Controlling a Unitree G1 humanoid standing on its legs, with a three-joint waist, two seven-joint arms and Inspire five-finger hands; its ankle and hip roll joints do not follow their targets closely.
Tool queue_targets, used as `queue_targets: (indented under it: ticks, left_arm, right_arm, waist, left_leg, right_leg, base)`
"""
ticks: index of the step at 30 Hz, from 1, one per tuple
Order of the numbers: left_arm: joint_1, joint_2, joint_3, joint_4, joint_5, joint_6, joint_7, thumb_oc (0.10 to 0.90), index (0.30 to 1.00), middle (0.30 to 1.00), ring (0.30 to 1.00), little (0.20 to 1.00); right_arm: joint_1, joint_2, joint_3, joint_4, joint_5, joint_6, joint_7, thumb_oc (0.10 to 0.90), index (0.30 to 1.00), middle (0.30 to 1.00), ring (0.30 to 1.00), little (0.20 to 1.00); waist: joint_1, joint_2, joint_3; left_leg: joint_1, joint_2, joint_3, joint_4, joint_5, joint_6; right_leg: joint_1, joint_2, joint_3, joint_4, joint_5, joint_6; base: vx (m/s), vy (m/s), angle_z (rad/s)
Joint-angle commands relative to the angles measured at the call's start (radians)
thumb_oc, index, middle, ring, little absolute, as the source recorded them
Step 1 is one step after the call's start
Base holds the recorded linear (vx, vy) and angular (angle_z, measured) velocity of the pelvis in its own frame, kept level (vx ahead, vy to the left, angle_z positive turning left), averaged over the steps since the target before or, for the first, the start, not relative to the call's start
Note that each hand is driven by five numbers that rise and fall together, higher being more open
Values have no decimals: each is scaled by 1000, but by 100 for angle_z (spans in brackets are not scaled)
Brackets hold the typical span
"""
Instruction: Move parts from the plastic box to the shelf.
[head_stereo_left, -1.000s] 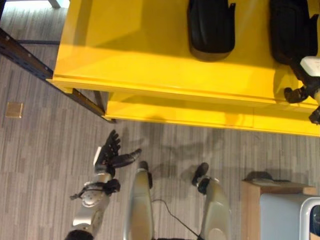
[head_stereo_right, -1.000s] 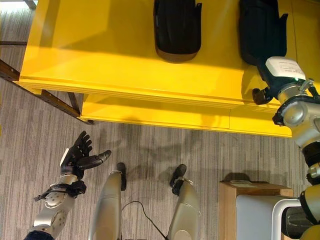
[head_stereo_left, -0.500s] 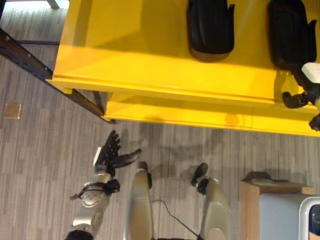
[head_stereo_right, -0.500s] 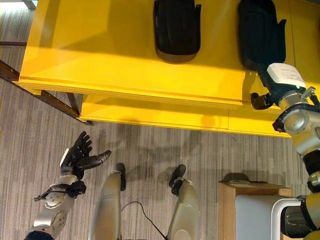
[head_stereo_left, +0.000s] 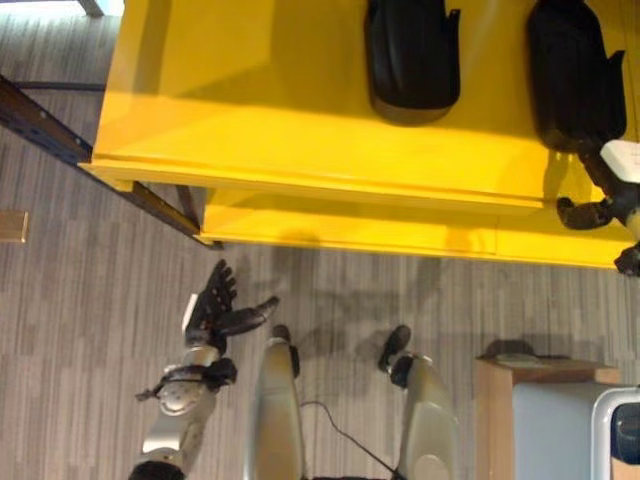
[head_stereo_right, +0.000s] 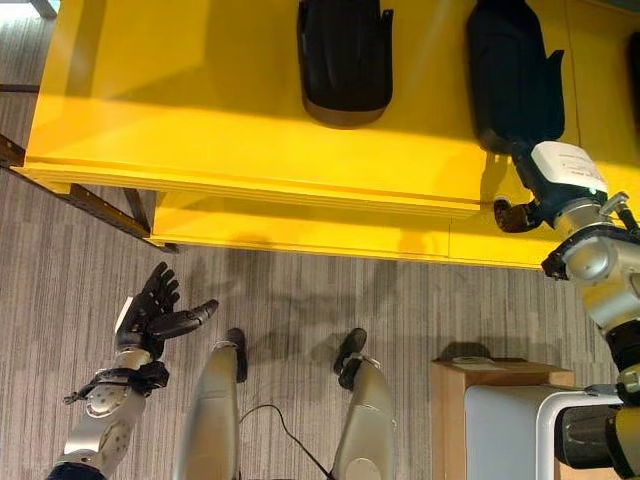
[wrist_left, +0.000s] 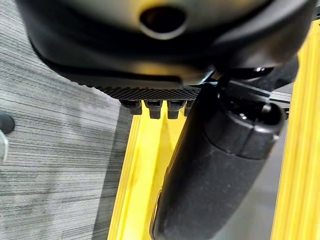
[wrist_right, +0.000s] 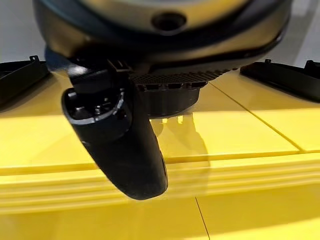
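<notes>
The yellow shelf (head_stereo_right: 200, 100) spans the upper frame. Two black parts lie on it: one at top centre (head_stereo_right: 345, 55), one at upper right (head_stereo_right: 510, 75). The right hand (head_stereo_right: 520, 212), at right, sits at the shelf's front edge just below the upper-right part; its fingers are spread. The left hand (head_stereo_right: 155, 315), lower left over the floor, has fingers spread and empty.

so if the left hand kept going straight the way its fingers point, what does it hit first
Probably the front edge of the yellow shelf. The left hand is open over bare floor, fingers aimed up toward it; height is hard to judge.
</notes>
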Motion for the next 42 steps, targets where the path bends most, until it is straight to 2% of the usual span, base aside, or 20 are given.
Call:
queue_targets:
  ticks: [1, 4, 7, 8, 11, 15, 19, 20, 23, 27, 33, 38, 42]
  left_arm:
    - [34, 38, 39, -65, 11, -84, -12, 900, 1000, 1000, 1000, 1000]
    - [40, 38, 51, -72, 11, -86, -5, 900, 1000, 1000, 1000, 1000]
    - [44, 40, 72, -83, 25, -89, 10, 900, 1000, 1000, 1000, 1000]
    - [46, 39, 77, -86, 27, -89, 13, 900, 1000, 1000, 1000, 1000]
    - [52, 32, 91, -94, 47, -85, 35, 900, 1000, 1000, 1000, 1000]
    - [60, 16, 104, -97, 65, -74, 55, 900, 1000, 1000, 1000, 1000]
    - [64, -2, 106, -106, 77, -70, 70, 900, 1000, 1000, 1000, 1000]
    - [64, -12, 108, -103, 78, -72, 74, 900, 1000, 1000, 1000, 1000]
    - [69, -23, 111, -102, 85, -73, 80, 900, 1000, 1000, 1000, 1000]
    - [79, -31, 112, -100, 93, -78, 83, 900, 1000, 1000, 1000, 1000]
    - [82, -29, 99, -99, 96, -86, 63, 900, 1000, 1000, 1000, 1000]
    - [81, -23, 89, -92, 98, -90, 54, 900, 1000, 1000, 1000, 1000]
    - [83, -16, 76, -86, 88, -95, 45, 900, 1000, 1000, 1000, 1000]
  right_arm:
    - [-36, -30, -11, 38, 28, 7, -17, 900, 1000, 1000, 1000, 1000]
    - [-47, -56, -68, 5, 26, 13, -70, 900, 1000, 1000, 1000, 1000]
    - [-74, -137, -162, -89, -46, 25, -164, 900, 1000, 1000, 1000, 1000]
    - [-76, -142, -183, -107, -58, 26, -193, 900, 1000, 1000, 1000, 1000]
    - [-39, -144, -363, -254, -127, 48, -311, 900, 1000, 1000, 1000, 1000]
    - [111, -94, -542, -413, -207, 59, -352, 900, 1000, 1000, 1000, 1000]
    - [289, 31, -682, -546, -232, 41, -358, 900, 1000, 1000, 1000, 1000]
    - [334, 95, -699, -586, -218, 23, -360, 900, 1000, 1000, 1000, 1000]
    - [444, 224, -708, -669, -215, -14, -342, 900, 1000, 1000, 1000, 1000]
    - [514, 297, -661, -684, -245, -33, -320, 900, 1000, 1000, 1000, 1000]
    - [506, 282, -603, -561, -269, -14, -322, 900, 1000, 1000, 1000, 1000]
    - [451, 232, -555, -473, -251, -10, -316, 900, 1000, 1000, 1000, 1000]
    - [385, 201, -473, -351, -225, 2, -296, 900, 1000, 1000, 1000, 1000]
  waist:
    - [5, -14, -64]
    - [4, -14, -65]
    - [-5, -13, -70]
    - [-6, -12, -71]
    - [-16, -7, -78]
    - [-25, -3, -83]
    - [-31, -2, -87]
    - [-40, -2, -90]
    - [-50, -2, -103]
    - [-58, 0, -111]
    - [-54, 9, -115]
    - [-45, 11, -111]
    - [-35, 15, -101]
  left_leg:
    - [-17, 36, -20, -85, 116, -48]
    - [-17, 36, -19, -83, 114, -47]
    - [-21, 36, -16, -75, 106, -45]
    - [-22, 36, -16, -72, 104, -45]
    - [-29, 34, -16, -65, 98, -41]
    - [-34, 30, -16, -61, 94, -38]
    - [-32, 29, -14, -61, 91, -35]
    - [-26, 30, -11, -66, 93, -35]
    - [1, 32, -5, -104, 104, -36]
    - [35, 29, 1, -153, 127, -39]
    - [28, 30, 0, -150, 132, -41]
    - [28, 35, 1, -152, 139, -46]
    - [26, 36, 1, -157, 146, -49]
  right_leg:
    - [1, -15, 34, 191, -112, 35]
    - [1, -14, 37, 191, -111, 36]
    - [-7, -15, 44, 200, -115, 37]
    - [-9, -16, 46, 202, -115, 37]
    - [-15, -11, 50, 207, -120, 38]
    - [-19, -8, 50, 214, -125, 38]
    - [-16, -6, 54, 212, -126, 39]
    - [-11, -5, 55, 206, -123, 40]
    - [15, 2, 54, 169, -108, 46]
    - [50, 5, 49, 120, -89, 51]
    - [45, 3, 53, 120, -86, 49]
    - [36, 1, 58, 126, -86, 48]
    - [30, 0, 56, 134, -89, 46]
  base:
    - [0, 0, 0]
    - [0, 0, 0]
    - [17, 21, -10]
    - [20, 12, -12]
    - [32, 11, -1]
    - [14, 5, 0]
    - [30, 18, -3]
    - [31, 25, -7]
    - [29, 19, -12]
    - [4, 8, -6]
    - [-8, -7, 2]
    - [-7, -14, -4]
    - [1, -8, 0]
